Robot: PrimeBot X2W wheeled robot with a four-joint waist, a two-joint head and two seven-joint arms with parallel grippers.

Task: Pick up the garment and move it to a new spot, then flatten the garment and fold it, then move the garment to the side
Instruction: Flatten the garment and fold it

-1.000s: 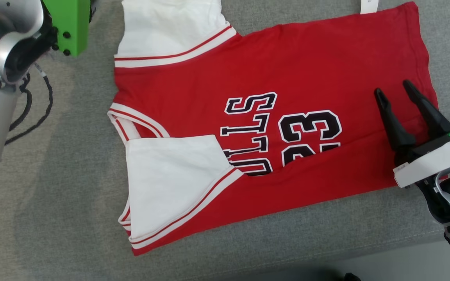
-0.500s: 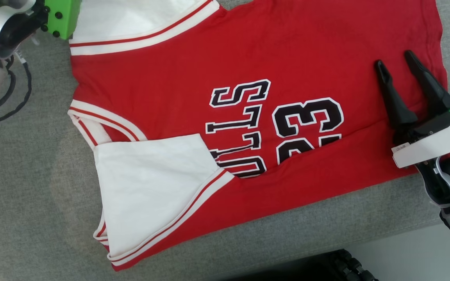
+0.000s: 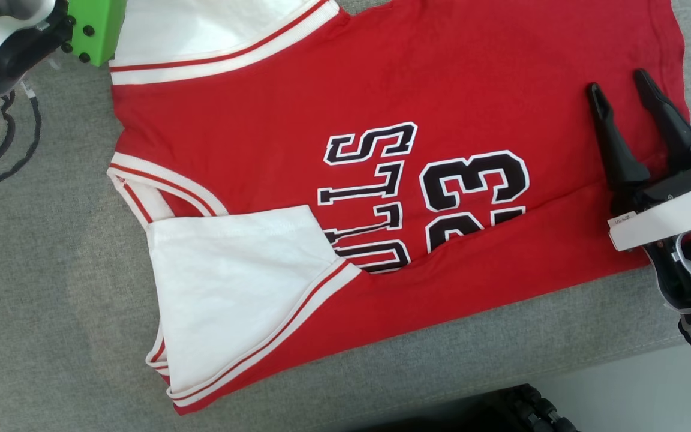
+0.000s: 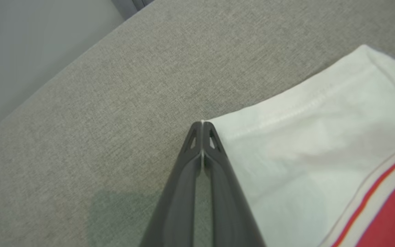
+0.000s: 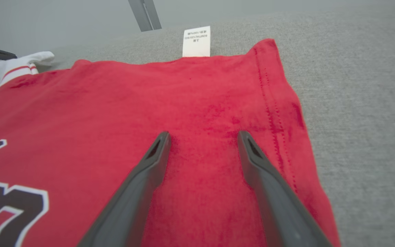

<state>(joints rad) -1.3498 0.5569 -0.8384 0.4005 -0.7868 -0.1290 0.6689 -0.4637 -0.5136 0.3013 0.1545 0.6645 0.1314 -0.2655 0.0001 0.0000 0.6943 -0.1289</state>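
The left gripper (image 4: 202,127) has just clamped onto a white sleeve corner of the jersey (image 3: 441,90); the right gripper (image 3: 618,84), jaws spread, sits over its red hem.

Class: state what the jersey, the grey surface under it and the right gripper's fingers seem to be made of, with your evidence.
Jersey: soft matte knit, likely cotton or a blend; stitched hem, gentle creases.
Grey surface: coarse woven upholstery cloth; its flecked weave shows.
Right gripper, fingers: smooth dark plastic, probably moulded; dull sheen, cut-out tips.
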